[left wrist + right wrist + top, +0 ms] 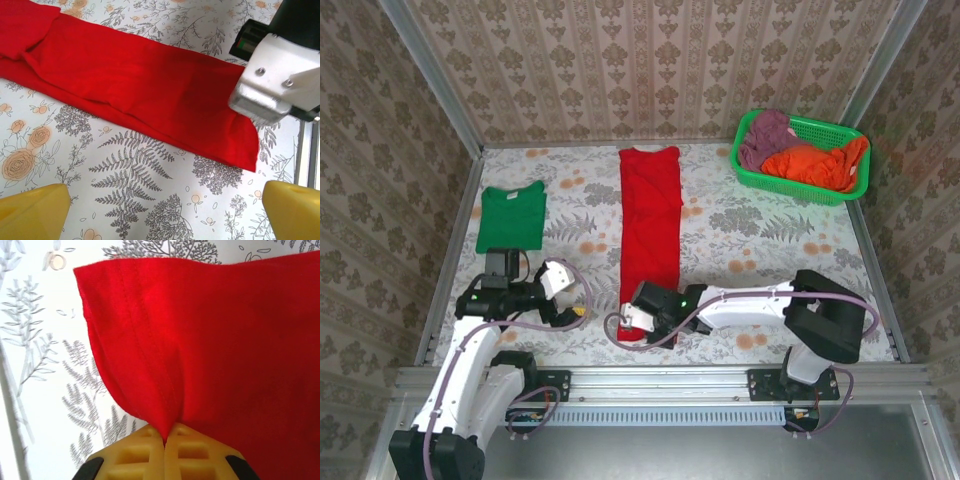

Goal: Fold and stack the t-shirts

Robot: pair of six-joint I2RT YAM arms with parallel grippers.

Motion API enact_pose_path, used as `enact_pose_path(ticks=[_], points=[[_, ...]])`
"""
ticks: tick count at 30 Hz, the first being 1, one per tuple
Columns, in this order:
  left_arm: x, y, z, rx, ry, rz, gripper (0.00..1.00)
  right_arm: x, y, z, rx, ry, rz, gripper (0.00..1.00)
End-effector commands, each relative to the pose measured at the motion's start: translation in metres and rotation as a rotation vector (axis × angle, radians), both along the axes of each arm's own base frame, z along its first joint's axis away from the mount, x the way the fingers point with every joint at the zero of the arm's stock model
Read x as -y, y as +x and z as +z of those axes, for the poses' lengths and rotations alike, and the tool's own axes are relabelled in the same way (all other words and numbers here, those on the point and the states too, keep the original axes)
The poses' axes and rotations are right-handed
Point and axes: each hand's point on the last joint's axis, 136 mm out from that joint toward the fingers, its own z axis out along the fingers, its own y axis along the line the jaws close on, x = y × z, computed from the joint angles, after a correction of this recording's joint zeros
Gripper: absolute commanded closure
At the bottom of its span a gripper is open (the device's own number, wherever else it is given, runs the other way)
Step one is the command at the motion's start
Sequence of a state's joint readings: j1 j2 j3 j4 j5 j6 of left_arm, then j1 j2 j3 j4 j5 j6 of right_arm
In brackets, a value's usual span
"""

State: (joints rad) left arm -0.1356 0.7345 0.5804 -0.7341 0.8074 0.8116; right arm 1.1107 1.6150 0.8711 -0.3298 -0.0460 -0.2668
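Observation:
The red t-shirt [650, 225] lies folded into a long narrow strip down the middle of the table. My right gripper [632, 322] sits at its near end. In the right wrist view the yellow fingers [145, 455] are shut on a pinched edge of the red t-shirt [210, 340]. The green t-shirt [510, 215] lies folded flat at the left. My left gripper [575, 295] hovers between the two shirts, open. Its yellow fingertips [30, 212] stand wide apart over bare cloth-covered table, short of the red t-shirt [130, 90] and the right gripper's body [280, 75].
A green mesh basket [775, 182] at the back right holds orange and purple clothes. The fern-patterned table cover [760, 235] is bare between the red strip and the basket. Metal frame rails [455, 250] border the table's sides and near edge.

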Motion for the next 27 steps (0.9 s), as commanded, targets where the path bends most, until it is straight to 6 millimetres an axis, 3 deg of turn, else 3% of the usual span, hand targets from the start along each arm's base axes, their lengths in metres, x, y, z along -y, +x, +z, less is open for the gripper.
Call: enact_pose_path(ticks=[1,5,8,21,27], points=[[0.003,0.001,0.001,0.013,-0.028,-0.003,0.0,-0.002,-0.005,0.034,-0.044,0.054,0.036,1.0],[0.003,0.004,0.0,0.021,-0.029,-0.001,0.0,0.001,0.018,0.06,-0.024,0.101,0.026,1.0],[0.004,0.006,-0.001,0.024,-0.032,-0.004,0.0,0.005,0.047,0.075,0.012,0.101,0.026,1.0],[0.003,0.015,-0.004,0.021,-0.024,0.012,0.0,0.02,0.192,0.101,0.173,0.064,-0.037,1.0],[0.002,0.014,-0.005,0.017,-0.022,0.016,0.0,0.019,0.233,0.099,0.191,0.086,-0.062,1.0]])
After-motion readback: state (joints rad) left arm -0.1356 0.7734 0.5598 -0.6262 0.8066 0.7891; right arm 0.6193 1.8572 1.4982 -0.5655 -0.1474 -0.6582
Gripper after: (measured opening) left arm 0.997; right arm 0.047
